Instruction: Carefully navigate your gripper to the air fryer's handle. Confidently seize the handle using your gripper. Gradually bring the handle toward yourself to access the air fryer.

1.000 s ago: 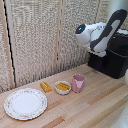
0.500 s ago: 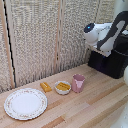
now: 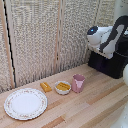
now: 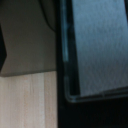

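After a small shift sideways and down, the white-and-black arm [image 3: 107, 36] now hangs right against the air fryer [image 3: 111, 64] at the exterior view's right, so the approach looks nearly done and the grasp not yet made. The gripper's fingers are apart. The air fryer is a dark, boxy block on the wooden table [image 3: 95, 107], well apart from the pink cup [image 3: 78, 83]; the wrist view shows only a blurred dark glossy edge, and no handle can be made out.
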You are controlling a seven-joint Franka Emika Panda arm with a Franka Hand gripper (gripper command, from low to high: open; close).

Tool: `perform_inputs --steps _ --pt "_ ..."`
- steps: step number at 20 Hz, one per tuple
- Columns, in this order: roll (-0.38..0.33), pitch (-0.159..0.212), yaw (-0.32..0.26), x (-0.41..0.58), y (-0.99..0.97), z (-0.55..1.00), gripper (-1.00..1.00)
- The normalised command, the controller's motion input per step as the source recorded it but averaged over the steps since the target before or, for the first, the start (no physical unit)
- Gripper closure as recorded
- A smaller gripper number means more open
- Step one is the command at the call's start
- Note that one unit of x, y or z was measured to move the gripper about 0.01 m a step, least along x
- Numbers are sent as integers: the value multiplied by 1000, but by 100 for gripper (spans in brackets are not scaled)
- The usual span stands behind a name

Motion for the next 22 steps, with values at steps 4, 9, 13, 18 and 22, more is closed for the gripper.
perform_inputs --steps 4,9,13,18,22 --pt "-1 23 -7 13 -114 -9 100" --pt "0 1 -10 5 -13 0 100" --pt "65 33 -81 0 3 71 100" --pt "98 140 -93 34 3 146 100" --pt "26 161 -95 51 154 99 100"
